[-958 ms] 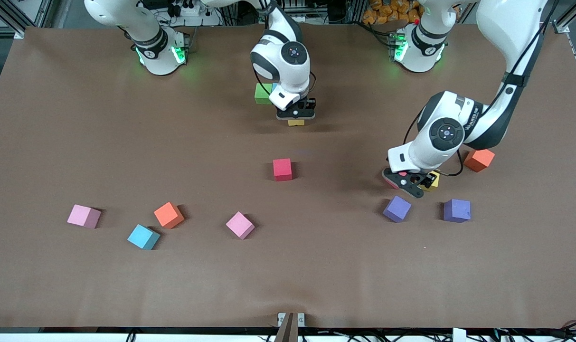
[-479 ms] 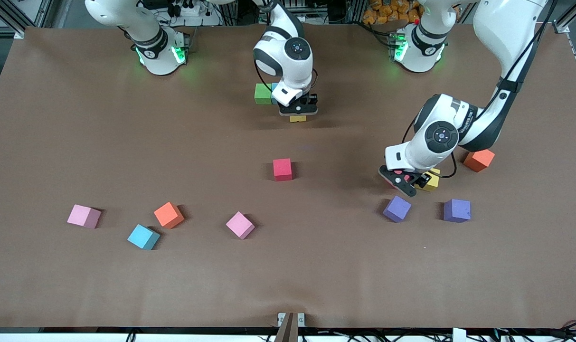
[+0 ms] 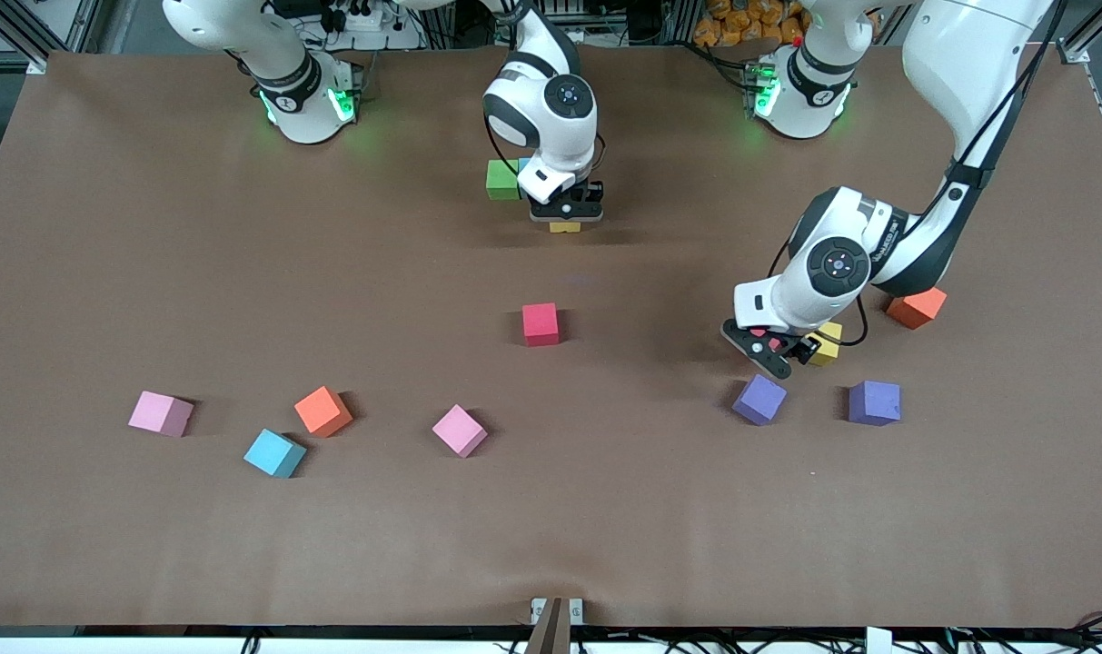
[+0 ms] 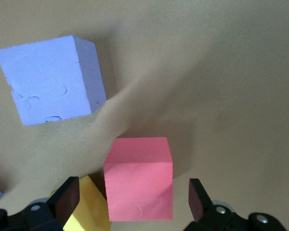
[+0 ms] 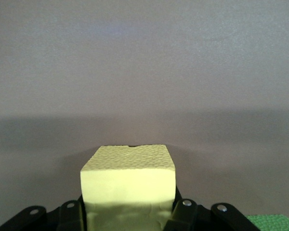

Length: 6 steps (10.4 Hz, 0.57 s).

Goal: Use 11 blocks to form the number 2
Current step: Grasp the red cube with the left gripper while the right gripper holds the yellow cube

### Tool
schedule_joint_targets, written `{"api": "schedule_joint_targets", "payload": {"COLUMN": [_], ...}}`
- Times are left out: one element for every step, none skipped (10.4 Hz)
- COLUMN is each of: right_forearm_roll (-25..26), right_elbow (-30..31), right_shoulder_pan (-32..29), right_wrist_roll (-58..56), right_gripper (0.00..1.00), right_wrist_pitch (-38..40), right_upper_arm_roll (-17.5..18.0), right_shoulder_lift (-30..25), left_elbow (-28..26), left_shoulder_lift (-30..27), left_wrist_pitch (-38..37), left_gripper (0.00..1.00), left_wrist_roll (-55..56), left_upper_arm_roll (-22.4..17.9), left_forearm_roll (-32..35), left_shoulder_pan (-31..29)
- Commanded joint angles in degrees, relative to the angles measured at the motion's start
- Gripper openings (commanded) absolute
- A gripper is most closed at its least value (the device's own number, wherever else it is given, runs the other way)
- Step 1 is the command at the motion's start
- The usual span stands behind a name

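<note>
Matt, pitted foam blocks (image 4: pixel 138 185)

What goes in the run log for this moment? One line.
right gripper: shut on yellow block beside green block | left gripper: open above pink block

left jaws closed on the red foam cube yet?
No: in the left wrist view the left gripper has its jaws wide open, still above the red foam cube.

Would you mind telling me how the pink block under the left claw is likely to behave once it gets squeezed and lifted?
The pink block looks like matte foam, so probably light and slightly squashy. Its dull skin should grip, not slip. Flat faces suggest no rolling, though the yellow block sits close and may get nudged.
</note>
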<state>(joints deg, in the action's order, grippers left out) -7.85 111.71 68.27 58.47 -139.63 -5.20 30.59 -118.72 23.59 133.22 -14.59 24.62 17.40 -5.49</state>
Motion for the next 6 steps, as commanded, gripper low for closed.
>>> {"api": "schedule_joint_targets", "payload": {"right_forearm_roll": [-0.7, -0.7, -0.7, -0.7, -0.6, -0.6], "right_elbow": [0.0, 0.0, -0.1, -0.1, 0.0, 0.0], "right_shoulder_pan": [1.0, 1.1, 1.1, 1.2, 1.2, 1.3], "right_wrist_roll": [1.9, 1.9, 2.0, 1.9, 2.0, 2.0], "right_gripper": [0.52, 0.55, 0.56, 0.57, 0.59, 0.67], "right_wrist_pitch": [0.2, 0.2, 0.1, 0.1, 0.1, 0.1], "right_upper_arm_roll": [-0.9, -0.9, -0.9, -0.9, -0.8, -0.8], "right_shoulder_lift": [0.2, 0.3, 0.4, 0.4, 0.4, 0.4], "left_elbow": [-0.4, -0.5, -0.5, -0.5, -1.0, -1.5], "left_shoulder_lift": [0.7, 1.0, 1.1, 1.3, 1.5, 1.5], "left_wrist_pitch": [1.3, 1.4, 1.5, 1.5, 1.5, 2.3], "left_gripper": [1.0, 1.0, 1.0, 1.0, 1.0, 1.0], "left_wrist_roll": [0.2, 0.3, 0.4, 0.7, 0.7, 0.7], "left_upper_arm_roll": [0.2, 0.2, 0.2, 0.2, 0.2, 0.2], "left_forearm_roll": [1.4, 1.4, 1.4, 1.4, 1.4, 1.4], "left_shoulder_pan": [-0.5, -0.5, -0.7, -1.1, -1.2, -1.2]}}
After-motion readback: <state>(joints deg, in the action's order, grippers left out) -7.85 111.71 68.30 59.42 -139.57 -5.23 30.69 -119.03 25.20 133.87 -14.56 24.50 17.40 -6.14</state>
